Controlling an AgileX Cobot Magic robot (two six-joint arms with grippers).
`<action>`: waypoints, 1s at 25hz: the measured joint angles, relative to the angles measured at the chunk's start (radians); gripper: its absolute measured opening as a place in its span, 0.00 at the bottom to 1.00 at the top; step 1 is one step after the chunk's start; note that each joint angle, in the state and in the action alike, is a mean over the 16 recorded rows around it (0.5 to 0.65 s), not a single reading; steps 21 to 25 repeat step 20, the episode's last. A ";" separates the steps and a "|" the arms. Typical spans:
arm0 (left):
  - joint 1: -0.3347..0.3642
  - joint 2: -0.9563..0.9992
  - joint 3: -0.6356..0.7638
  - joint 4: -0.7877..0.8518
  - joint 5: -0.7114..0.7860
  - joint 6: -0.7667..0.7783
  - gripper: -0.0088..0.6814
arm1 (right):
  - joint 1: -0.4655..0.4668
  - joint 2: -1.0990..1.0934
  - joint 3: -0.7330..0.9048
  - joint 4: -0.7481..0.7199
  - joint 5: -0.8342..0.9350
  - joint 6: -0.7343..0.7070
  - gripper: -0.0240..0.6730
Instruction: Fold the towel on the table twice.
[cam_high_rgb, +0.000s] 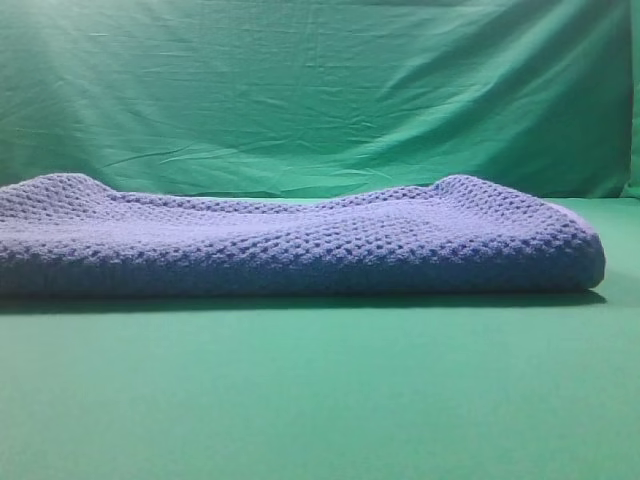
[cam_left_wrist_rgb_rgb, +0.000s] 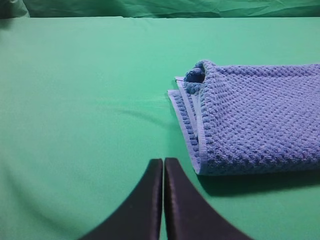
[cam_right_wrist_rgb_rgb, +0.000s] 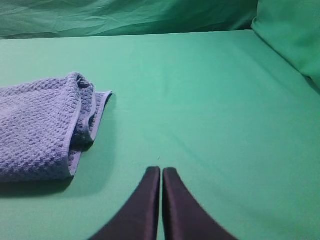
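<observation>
The blue-grey waffle-weave towel lies folded in layers across the green table, reaching from the left edge of the exterior view to the right. In the left wrist view its left end shows stacked pale hems. My left gripper hangs shut and empty over bare table, just left of that end. The towel's right end shows in the right wrist view. Shut and empty, my right gripper stands to the right of it, apart from the cloth. Neither gripper shows in the exterior view.
A wrinkled green backdrop cloth hangs behind the table. A green fold rises at the table's far right corner. Bare green table lies in front of the towel and beside both of its ends.
</observation>
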 joint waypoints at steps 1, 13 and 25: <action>0.000 0.000 0.000 0.000 0.000 0.000 0.01 | 0.000 0.000 0.000 0.000 0.000 0.000 0.03; 0.000 0.000 0.000 0.000 0.000 0.000 0.01 | -0.001 0.000 0.000 0.001 0.002 0.000 0.03; 0.000 0.000 0.000 0.000 0.000 0.000 0.01 | -0.001 0.000 0.000 0.002 0.002 0.000 0.03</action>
